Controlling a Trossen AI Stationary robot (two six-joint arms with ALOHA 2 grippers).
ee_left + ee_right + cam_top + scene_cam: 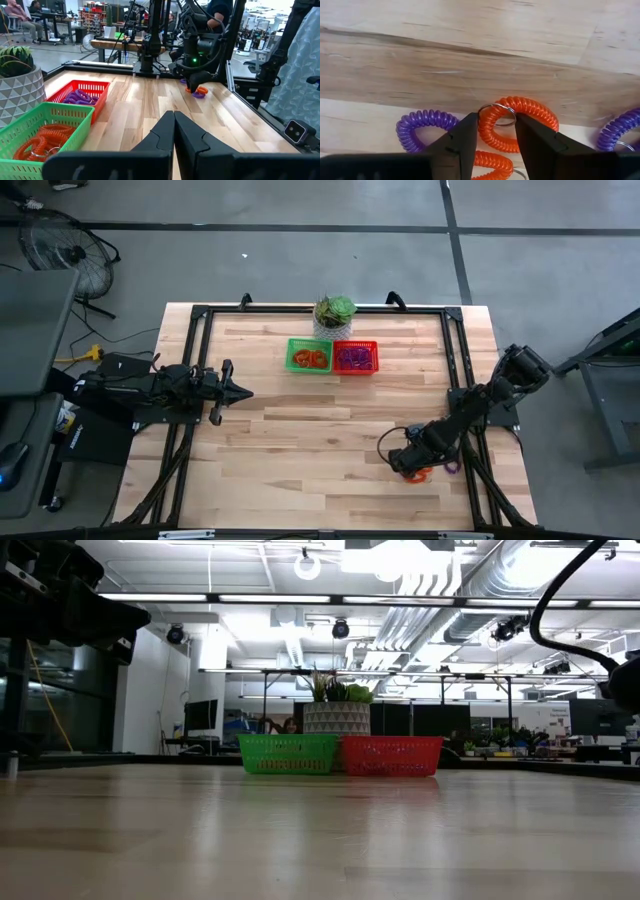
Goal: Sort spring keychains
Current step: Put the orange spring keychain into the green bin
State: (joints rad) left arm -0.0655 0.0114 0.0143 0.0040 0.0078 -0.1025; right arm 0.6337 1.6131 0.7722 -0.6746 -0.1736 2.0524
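Fingers of the right pincer (pixel 492 142) stand apart, straddling the near arc of an orange spring keychain (pixel 520 122) that lies flat on the desk (pixel 470 60); we cannot tell whether the pads touch the coil yet, and nothing looks lifted. Its metal ring (pixel 496 110) sits right between the fingers. A purple keychain (pixel 422 129) lies just beside it, another purple one (pixel 617 131) on the far side, and a second orange coil (pixel 490 162) partly under the fingers.

We judge these coils light, soft and springy: they will squash and may slip or drag a neighbour along. We would pinch across the coiled band itself, near the ring, not the thin ring.

Farther out, the green basket (pixel 308 356) holds orange coils and the red basket (pixel 355 357) purple ones, well apart from this little heap. The left pincer (pixel 240 391) waits fully closed and empty over the desk's left side.
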